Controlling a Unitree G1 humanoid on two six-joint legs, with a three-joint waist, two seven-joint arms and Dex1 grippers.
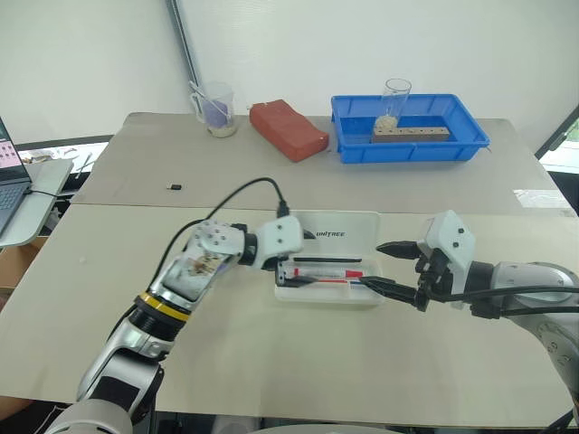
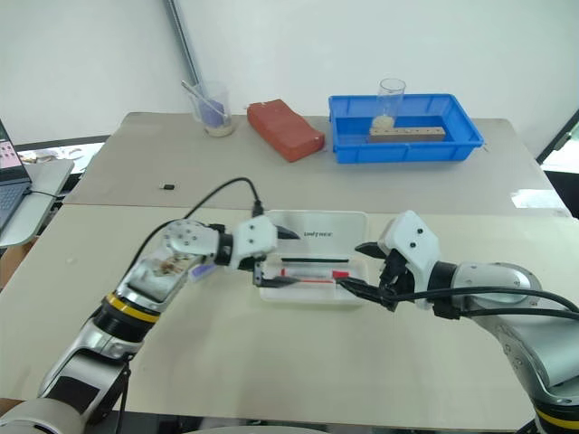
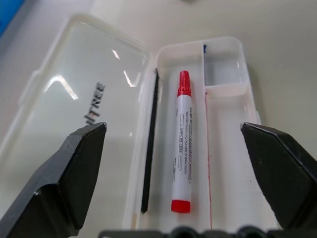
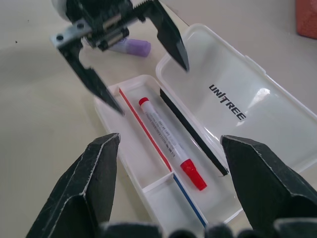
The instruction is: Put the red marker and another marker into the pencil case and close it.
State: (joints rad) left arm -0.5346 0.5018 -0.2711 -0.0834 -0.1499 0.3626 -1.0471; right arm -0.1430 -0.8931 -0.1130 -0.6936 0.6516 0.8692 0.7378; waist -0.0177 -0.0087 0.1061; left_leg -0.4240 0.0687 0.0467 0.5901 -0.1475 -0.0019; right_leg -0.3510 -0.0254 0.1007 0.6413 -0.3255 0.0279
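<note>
The pencil case (image 1: 348, 226) lies open at the table's middle, its lid flat on the far side. Inside its tray the red marker (image 1: 330, 272) rests lengthwise, with a thin black stick (image 4: 193, 126) and a thin red-and-blue stick (image 4: 148, 134) on either side of it. Over the case's left end my left gripper (image 1: 303, 259) hangs open, empty, fingers (image 3: 79, 173) spread wider than the marker (image 3: 182, 144). At the case's right end my right gripper (image 1: 374, 264) stands open and empty. The purple highlighter (image 4: 130, 47) lies on the table beside the case, behind the left gripper (image 4: 150, 85).
At the back stand a blue tray (image 1: 412, 154) holding a glass and a wooden block, a red-brown brick (image 1: 288, 129) and a beaker (image 1: 217, 108). A small black item (image 1: 175, 187) lies on the left half. A laptop (image 1: 9, 172) sits off the table's left edge.
</note>
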